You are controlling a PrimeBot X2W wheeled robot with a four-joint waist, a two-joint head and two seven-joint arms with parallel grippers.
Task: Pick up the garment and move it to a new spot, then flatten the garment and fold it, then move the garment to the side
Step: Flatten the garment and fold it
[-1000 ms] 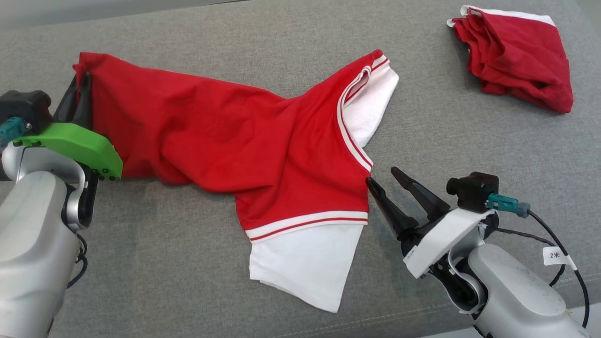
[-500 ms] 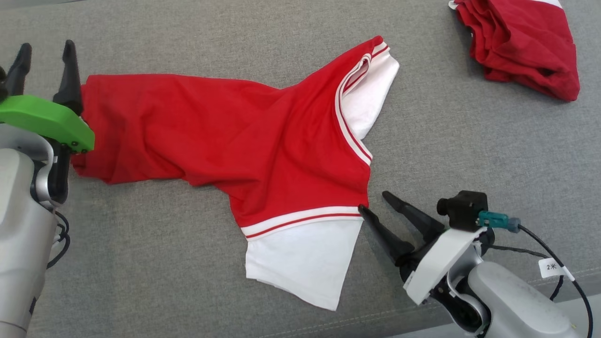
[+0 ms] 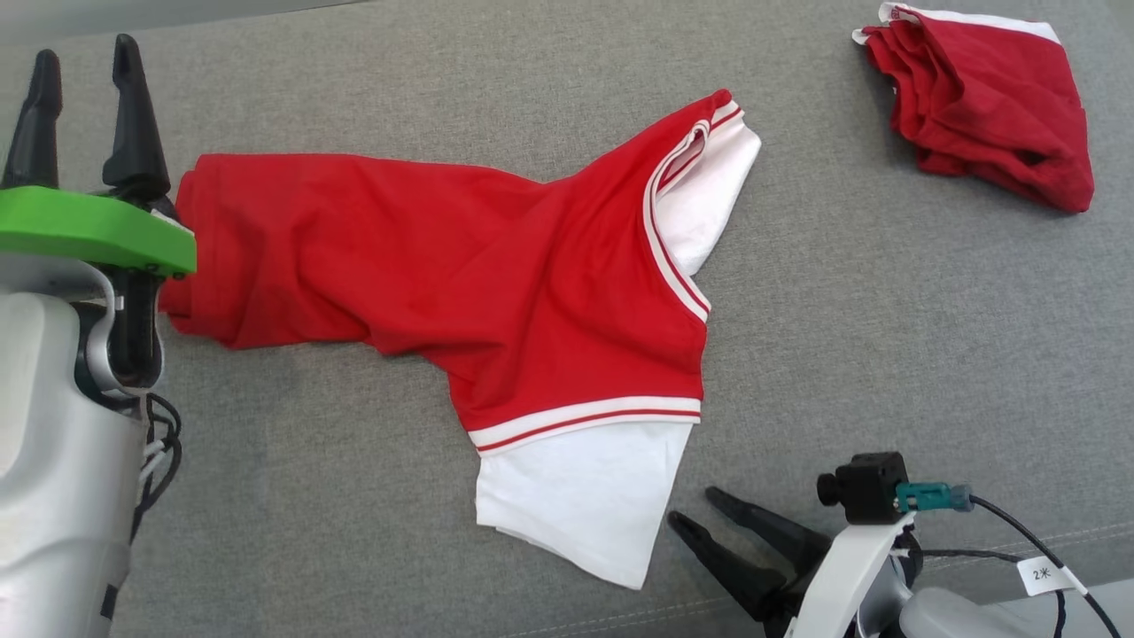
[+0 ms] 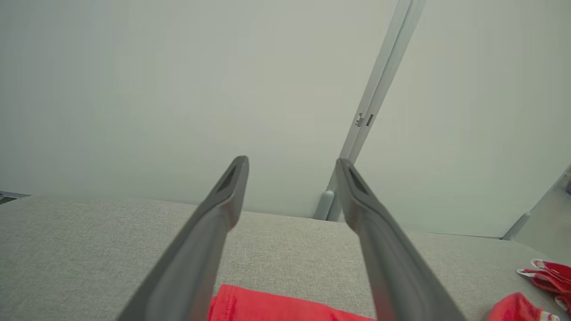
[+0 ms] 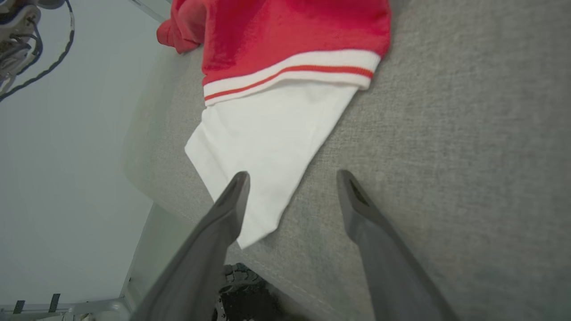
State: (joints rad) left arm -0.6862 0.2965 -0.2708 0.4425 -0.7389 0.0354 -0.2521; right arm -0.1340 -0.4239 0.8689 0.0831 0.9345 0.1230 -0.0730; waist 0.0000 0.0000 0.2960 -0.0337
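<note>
On the grey upholstered surface (image 3: 354,496), the garment (image 3: 496,283) lies drawn out sideways in front of me. Its red body runs from my left gripper (image 3: 84,53) toward the middle, and its sleeves fan out on my right. I judge that it is laid long like this so the cloth can be smoothed. The body is creased and bunched along its near edge, so the flattening looks unfinished and the folding has not begun.

A second red garment (image 3: 983,106) sits folded at the far right corner, well apart (set aside, I would guess, to keep the working area free).

My left gripper (image 4: 292,162) is raised with its fingers spread and grips nothing. The garment's red edge (image 4: 267,307) lies low between them in the left wrist view. The green cover (image 3: 97,235) on that wrist overlaps the cloth's end in the head view. I cannot tell whether the finger touches the fabric.

My right gripper (image 3: 695,505) lies low at the near edge, its fingers also apart and empty. They point at the white sleeve (image 3: 576,496), whose tip lies just beside the left finger in the right wrist view (image 5: 267,147). From there I think the sleeve's loose corner is the easiest hold for the next pull.

The striped trim (image 3: 585,416) above that sleeve lies straight and shows which side faces up.
</note>
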